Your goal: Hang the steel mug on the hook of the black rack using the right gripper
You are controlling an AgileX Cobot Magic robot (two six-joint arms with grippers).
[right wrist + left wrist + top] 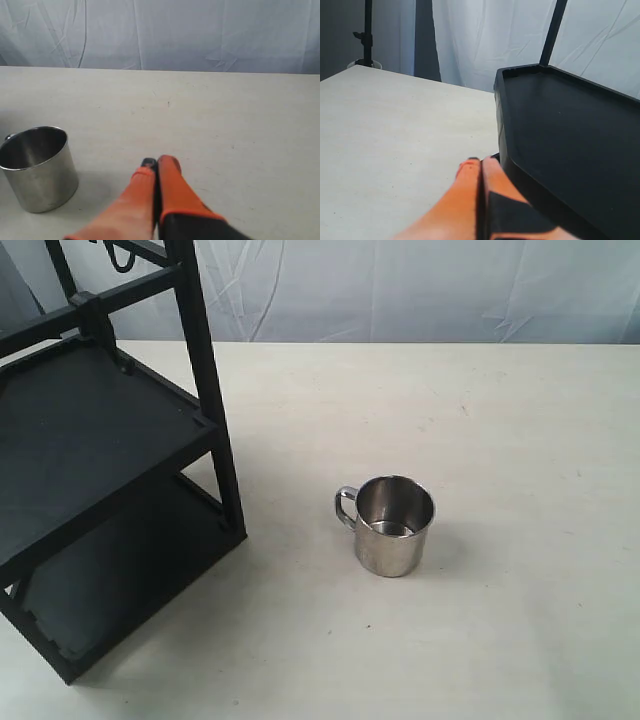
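The steel mug point(394, 525) stands upright on the table, its looped handle turned toward the black rack point(110, 440). A hook point(120, 258) shows at the rack's top edge. In the right wrist view the mug point(37, 167) sits off to one side of my right gripper point(157, 164), well apart from it. That gripper's orange fingers are pressed together and hold nothing. My left gripper point(480, 162) is shut and empty too, right beside a black shelf tray point(570, 130) of the rack. Neither gripper shows in the exterior view.
The pale table point(480, 420) stretches around the mug. A white cloth backdrop point(400, 290) hangs behind it. A dark stand point(367, 32) rises past the table's far edge in the left wrist view.
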